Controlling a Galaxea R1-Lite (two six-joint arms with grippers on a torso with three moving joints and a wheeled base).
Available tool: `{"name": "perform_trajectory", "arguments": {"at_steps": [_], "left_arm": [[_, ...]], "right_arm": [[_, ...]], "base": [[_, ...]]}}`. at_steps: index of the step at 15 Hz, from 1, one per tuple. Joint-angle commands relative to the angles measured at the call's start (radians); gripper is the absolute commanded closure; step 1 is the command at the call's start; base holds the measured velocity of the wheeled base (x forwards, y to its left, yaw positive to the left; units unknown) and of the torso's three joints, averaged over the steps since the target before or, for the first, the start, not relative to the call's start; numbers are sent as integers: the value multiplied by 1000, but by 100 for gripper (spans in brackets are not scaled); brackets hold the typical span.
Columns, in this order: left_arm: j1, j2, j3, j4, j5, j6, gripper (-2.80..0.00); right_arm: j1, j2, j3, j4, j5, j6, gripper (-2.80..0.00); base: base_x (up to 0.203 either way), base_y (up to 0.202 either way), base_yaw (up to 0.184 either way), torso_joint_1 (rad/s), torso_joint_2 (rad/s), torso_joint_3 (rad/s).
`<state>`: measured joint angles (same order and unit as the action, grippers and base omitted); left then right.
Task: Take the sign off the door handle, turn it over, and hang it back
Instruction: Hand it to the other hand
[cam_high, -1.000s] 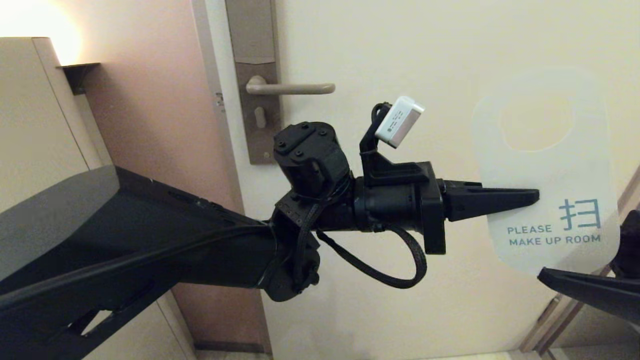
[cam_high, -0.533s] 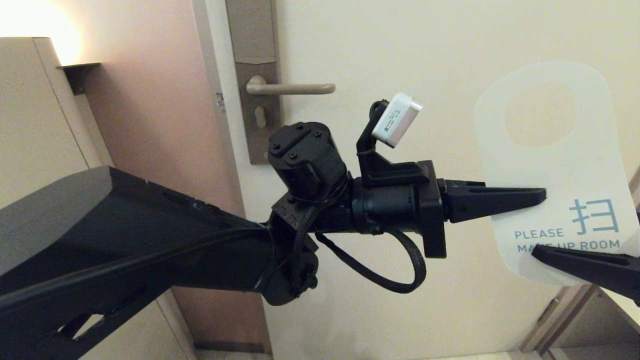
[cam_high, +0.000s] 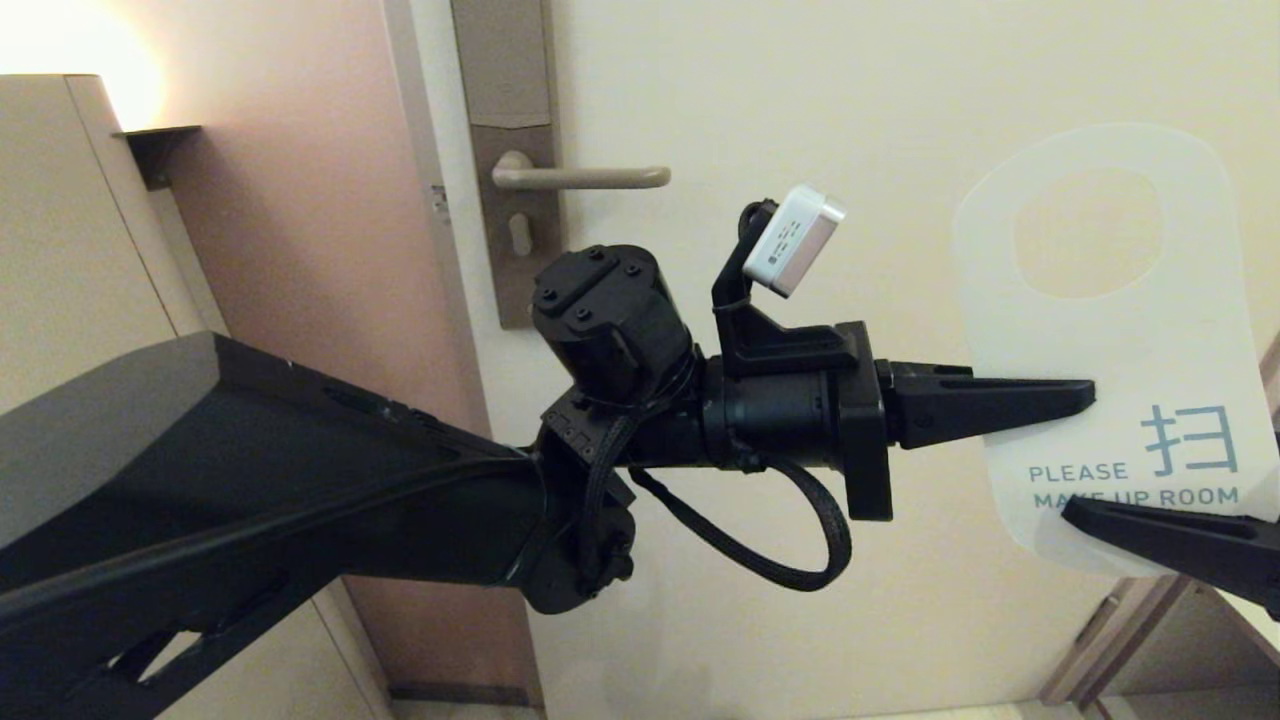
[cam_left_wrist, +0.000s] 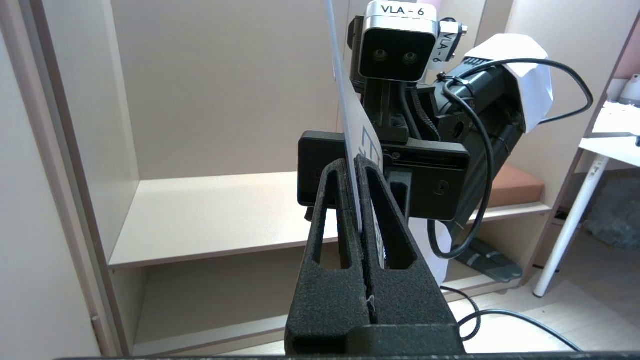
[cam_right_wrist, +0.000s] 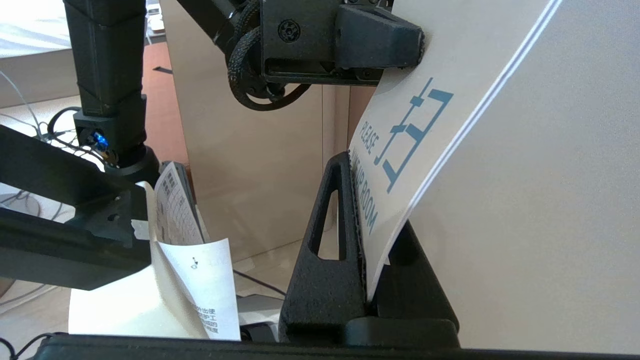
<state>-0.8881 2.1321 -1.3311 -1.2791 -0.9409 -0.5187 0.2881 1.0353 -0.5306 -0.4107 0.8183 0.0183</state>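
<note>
Sign: I had the sign (cam_high: 1110, 340) off the handle and out in the air at the right of the head view, white "MAKE UP ROOM" face toward my head, its oval hole uppermost.
Long axis: it stood nearly upright, hole end up, text end down.
Left gripper: my left gripper (cam_high: 1085, 395) lay level, pointing right, its fingers pinched tight on the sign's left edge just above the text; the left wrist view showed the card edge-on between them (cam_left_wrist: 357, 200).
Right gripper: my right gripper (cam_high: 1075, 512) came in from the lower right and was closed on the sign's bottom edge, over the "MAKE UP ROOM" line; the right wrist view showed the card squeezed between its two fingers (cam_right_wrist: 367, 260).
Handle: the handle (cam_high: 585, 177) lay level on the door at upper left, its free end pointing right, toward the sign.
Key relation: the handle sat up and to the left of the sign, well apart, and the left arm was the nearer one to it.
Judgement: the hole had to travel left and meet the handle's free end; which grip should let go first I judged only roughly, since the blue face was hidden from me.
</note>
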Motion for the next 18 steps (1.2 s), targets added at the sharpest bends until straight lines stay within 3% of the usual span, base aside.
{"name": "perform_trajectory", "arguments": {"at_steps": [1,2,6,10,18], "left_arm": [[0,-1,3,-8,-4,0,0],[-2,-1,7,-8,-3,2,-280],[0,-4,10,-28,-7,-7,-280],[1,-7,62,-118,-11,-71,-280],[66,-44,154,-163,-12,-61,-280]], "right_arm": [[0,-1,1,-2,5,0,0],[0,-1,2,-2,4,0,0],[0,-4,12,-2,4,0,0],[0,-11,17,-2,4,0,0],[-1,-17,32,-2,-1,0,0]], "base": [[0,0,0,0,0,0],[0,0,0,0,0,0],[0,0,0,0,0,0],[0,0,0,0,0,0],[0,0,0,0,0,0]]}}
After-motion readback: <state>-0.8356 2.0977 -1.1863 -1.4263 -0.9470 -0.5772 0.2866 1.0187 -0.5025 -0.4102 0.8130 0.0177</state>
